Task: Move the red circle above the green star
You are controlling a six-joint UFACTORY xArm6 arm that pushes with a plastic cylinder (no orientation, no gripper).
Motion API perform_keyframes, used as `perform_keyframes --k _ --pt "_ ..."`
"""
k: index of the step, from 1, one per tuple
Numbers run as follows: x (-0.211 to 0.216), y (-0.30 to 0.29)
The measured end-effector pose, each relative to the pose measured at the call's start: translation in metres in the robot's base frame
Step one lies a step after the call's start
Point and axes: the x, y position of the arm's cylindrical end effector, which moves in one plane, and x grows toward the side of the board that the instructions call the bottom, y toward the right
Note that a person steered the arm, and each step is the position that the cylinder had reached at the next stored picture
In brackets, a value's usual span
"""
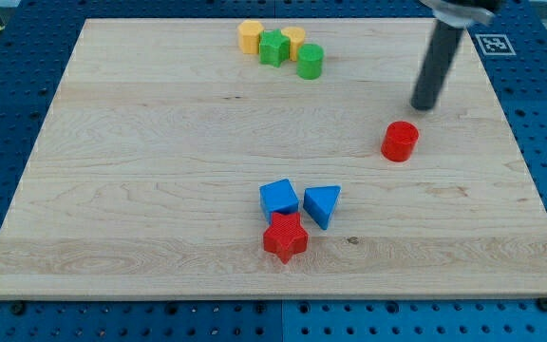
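My tip (424, 105) stands free on the board near the view's upper right, touching no block; it is a bare rod with nothing to clench, so it holds nothing. Going from the view's bottom upward: nearest lies the red star (285, 237), and just above it the blue cube (279, 198) and the blue triangle (322, 204), the three packed close together near the middle of the wooden board (112, 190). Further up, toward the view's right, sits the red circle (400, 141), alone, just below and slightly left of my tip. Farthest, at the view's top edge, is a tight cluster: a yellow block (250, 36), the green star (273, 47), a second yellow block (294, 40) partly hidden behind it, and a green cylinder (311, 61) at the cluster's right. As I judge it, the step in hand is the approach: the circle is well apart from the star and not yet engaged. My tip sits on the wrong side for an upward push. The next move calls for rounding the circle to its lower right, then pushing it up and left, skirting the cluster so it ends above the star, where little board remains.
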Motion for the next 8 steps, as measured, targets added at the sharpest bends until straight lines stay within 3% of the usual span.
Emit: perform_keyframes --k 1,2,6,8 --pt "0.069 0.007" --pt "0.091 -0.042" --pt "0.062 -0.055" --pt "0.020 -0.055"
